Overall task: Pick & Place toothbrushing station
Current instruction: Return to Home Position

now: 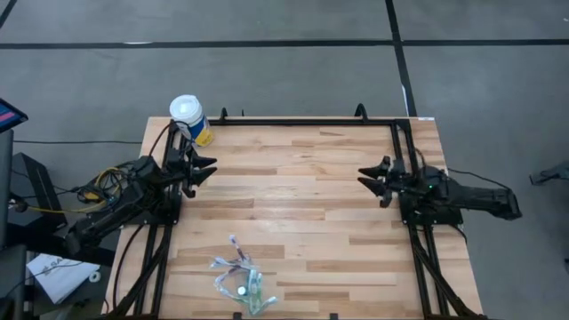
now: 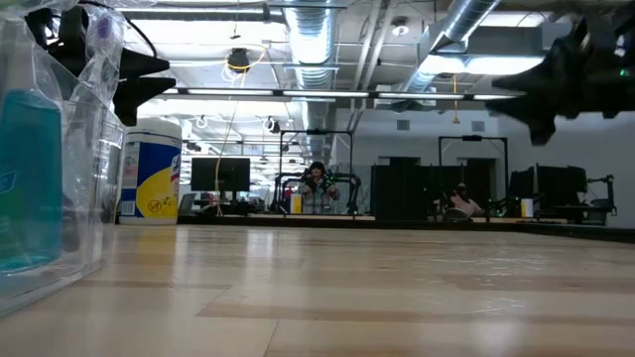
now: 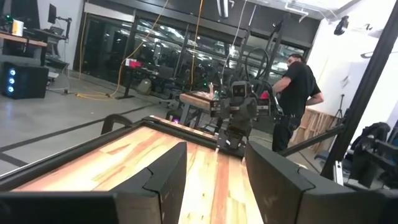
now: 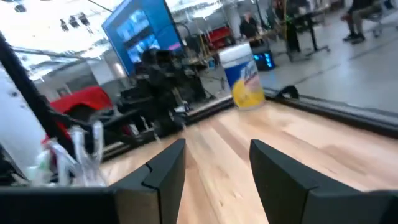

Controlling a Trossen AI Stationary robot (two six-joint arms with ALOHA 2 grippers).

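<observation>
Now both arms sit at opp. sides of the worktop point(image 1: 302, 204), nothing held. Left hand point(image 1: 204, 171) hangs near the white-lidded canister point(image 1: 189, 118) at the far left corner, fingers spread. Right hand point(image 1: 366, 178) is over the right side, fingers also spread. See-through holder point(image 1: 242, 284) w/ toothbrushes point(image 1: 234, 253) and a teal tube point(image 2: 30, 178) stands at the near edge, left of centre, well apart from both hands.
</observation>
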